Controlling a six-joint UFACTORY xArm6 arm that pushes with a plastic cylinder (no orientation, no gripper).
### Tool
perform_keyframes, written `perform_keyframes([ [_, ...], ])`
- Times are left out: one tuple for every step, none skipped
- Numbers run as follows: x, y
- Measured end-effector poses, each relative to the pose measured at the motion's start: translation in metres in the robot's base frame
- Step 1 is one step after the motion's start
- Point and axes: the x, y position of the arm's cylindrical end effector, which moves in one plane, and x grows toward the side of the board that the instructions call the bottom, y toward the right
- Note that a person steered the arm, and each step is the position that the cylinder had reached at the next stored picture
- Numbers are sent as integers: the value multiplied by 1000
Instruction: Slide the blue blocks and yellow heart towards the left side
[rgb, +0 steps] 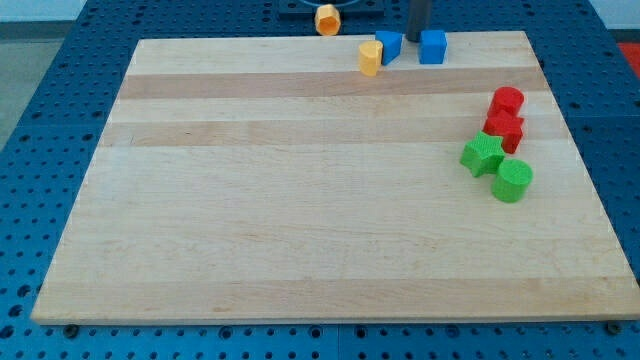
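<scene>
Blocks sitting at the bench's (300, 200) far edge

My tip (418, 39), a bare rod grasping nothing, is standing between two blue blocks (389, 45) (432, 46); the yellow heart (371, 58) is lying just left.

Two blue blocks sit at the desk's (300, 200) far edge, toward the view's top, right of centre. Left blue block (389, 45) looks wedge-like, slightly turned. Right blue block (432, 46) is squarer to the camera, a small gap between the two. Yellow heart (371, 57) touches the left blue block's lower-left side, shape hard to confirm at this size.
</scene>
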Motion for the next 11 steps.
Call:
perform_keyframes([
  [18, 41],
  [39, 59],
  [39, -37],
  [61, -149],
  [64, -147],
  [64, -155],
  [67, -234],
  [74, -232],
  [78, -123],
  [24, -118],
  [1, -148],
])
